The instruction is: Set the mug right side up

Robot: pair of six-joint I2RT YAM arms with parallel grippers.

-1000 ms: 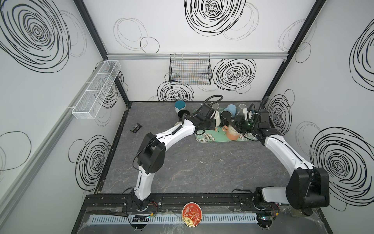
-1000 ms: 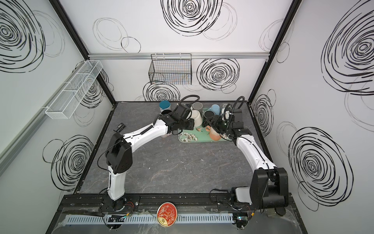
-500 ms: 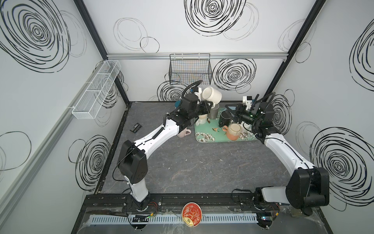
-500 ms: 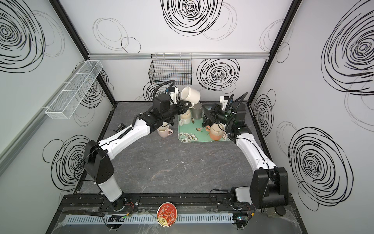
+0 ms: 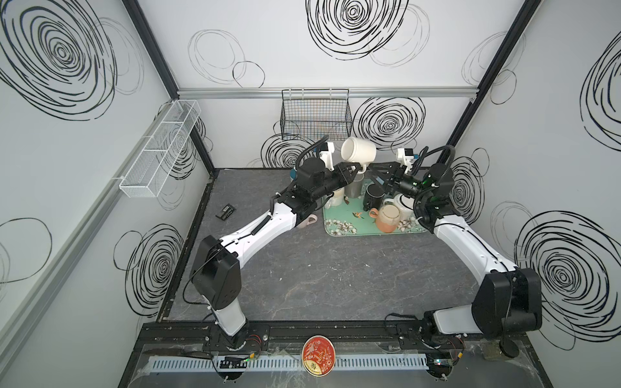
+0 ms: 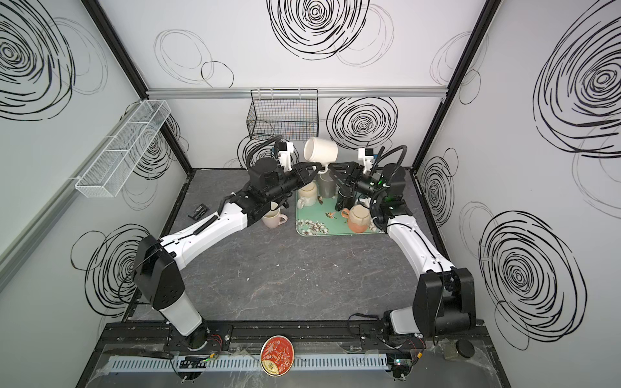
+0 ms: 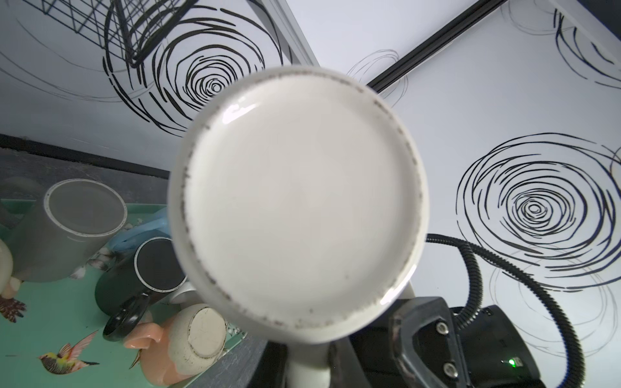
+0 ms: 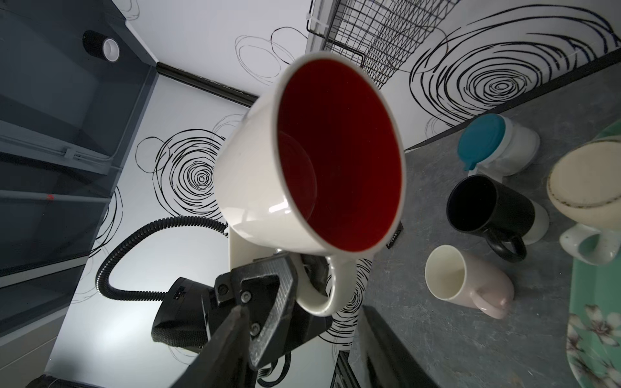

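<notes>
The white mug (image 5: 359, 151) (image 6: 321, 150) hangs on its side above the back of the tray, handle downward. My left gripper (image 5: 356, 167) (image 6: 316, 165) is shut on that handle. The left wrist view fills with the mug's flat base (image 7: 299, 201), and the handle runs down between the jaws of the left gripper (image 7: 308, 368). Its red inside (image 8: 336, 161) faces the right wrist camera. My right gripper (image 5: 374, 172) (image 6: 333, 171) (image 8: 302, 349) stands open just right of the handle. Its tips are close to the left gripper's finger (image 8: 268, 289) and hold nothing.
The green flowered tray (image 5: 339, 225) carries upside-down mugs: grey (image 5: 353, 189), black (image 5: 373, 196) and peach (image 5: 388, 218). A pink mug (image 6: 274, 220) stands upright on the table left of the tray. A wire basket (image 5: 316, 114) hangs on the back wall. A small black object (image 5: 225, 212) lies at the left.
The left gripper has lifted the white mug off the tray by its handle and raised it high. The right gripper has risen and moved in toward the mug's handle.
</notes>
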